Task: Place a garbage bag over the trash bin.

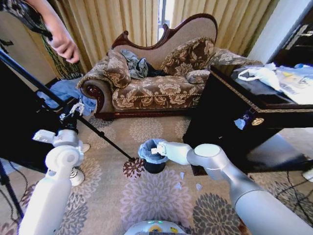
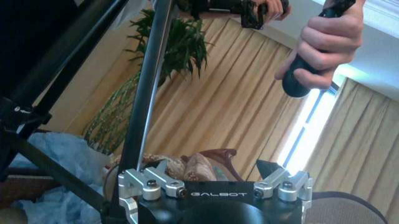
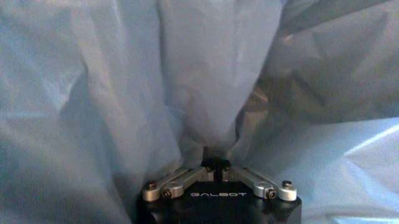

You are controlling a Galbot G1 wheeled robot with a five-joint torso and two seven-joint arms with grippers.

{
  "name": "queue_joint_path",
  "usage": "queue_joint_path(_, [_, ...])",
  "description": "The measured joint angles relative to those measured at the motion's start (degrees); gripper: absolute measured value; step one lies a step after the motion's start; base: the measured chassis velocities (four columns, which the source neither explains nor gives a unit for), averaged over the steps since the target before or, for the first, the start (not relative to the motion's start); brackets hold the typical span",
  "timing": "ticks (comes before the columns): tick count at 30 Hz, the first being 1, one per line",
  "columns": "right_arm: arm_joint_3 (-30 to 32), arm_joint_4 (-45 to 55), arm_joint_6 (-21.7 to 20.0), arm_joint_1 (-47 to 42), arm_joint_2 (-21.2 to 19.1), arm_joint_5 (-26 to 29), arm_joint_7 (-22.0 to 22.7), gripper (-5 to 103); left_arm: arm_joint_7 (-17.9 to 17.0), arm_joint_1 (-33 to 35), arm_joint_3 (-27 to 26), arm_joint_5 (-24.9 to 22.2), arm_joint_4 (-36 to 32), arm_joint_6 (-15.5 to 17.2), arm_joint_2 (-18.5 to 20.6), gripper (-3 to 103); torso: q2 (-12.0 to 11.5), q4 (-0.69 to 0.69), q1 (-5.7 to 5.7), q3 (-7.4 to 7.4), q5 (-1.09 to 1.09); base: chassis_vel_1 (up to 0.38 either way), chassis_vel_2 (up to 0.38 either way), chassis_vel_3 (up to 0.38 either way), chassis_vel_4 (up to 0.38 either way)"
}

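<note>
Floral carpet [image 1: 146,196], living room, bagging in progress at the bin.

Near: right gripper [image 1: 155,150] sits at the rim of the trash bin [image 1: 154,167], on the carpet centre frame. Its fingers [image 3: 215,164] are pinched together on a gathered fold of the garbage bag [image 1: 146,149]. The bag drapes over the bin top, bin's black base visible below; in the right wrist view pale blue film hangs all around the gripper. Left gripper [image 1: 74,108] is raised off to the left beside a black tripod leg [image 1: 105,139], jaws spread apart, holding nothing. Far: patterned sofa [image 1: 156,88] against beige curtains [image 1: 98,24], dark cabinet [image 1: 234,112] to the right.
</note>
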Motion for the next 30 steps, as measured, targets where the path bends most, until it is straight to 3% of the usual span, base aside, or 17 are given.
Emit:
queue_joint_path(13, [2.5,-1.6,-1.1,-3.1,1.2,0.1,1.2,-2,0.4,0.1,0.0,-0.3,0.8,-0.5,0.4,96,0.0,0.00,0.00,0.00,0.00,0.000,0.000,0.000,0.000])
queue_joint_path(15, [2.5,-1.6,-1.4,-2.9,1.2,0.2,1.6,9,0.4,0.2,0.1,-0.3,0.8,-0.5,0.2,96,0.0,0.00,0.00,0.00,0.00,0.000,0.000,0.000,0.000])
queue_joint_path(18, [2.8,-1.7,-1.8,-2.7,1.2,0.3,2.1,14,0.4,0.3,0.1,-0.3,0.7,-0.6,0.0,96,0.0,0.00,0.00,0.00,0.00,0.000,0.000,0.000,0.000])
queue_joint_path(23, [4.3,-2.5,-3.4,-2.1,1.2,1.2,3.4,36,0.5,0.7,0.1,-0.2,0.1,-0.6,-0.4,96,0.0,0.00,0.00,0.00,0.00,0.000,0.000,0.000,0.000])
queue_joint_path(25, [4.4,-2.5,-3.7,-2.0,1.2,1.5,3.4,36,0.5,0.8,0.1,-0.2,-0.1,-0.6,-0.4,96,0.0,0.00,0.00,0.00,0.00,0.000,0.000,0.000,0.000])
queue_joint_path(30, [5.2,-2.1,-6.0,-1.7,1.2,4.0,4.0,58,0.5,1.3,-0.2,-0.2,-0.3,-0.6,-0.3,97,0.0,0.00,0.00,0.00,0.00,0.000,0.000,0.000,0.000])
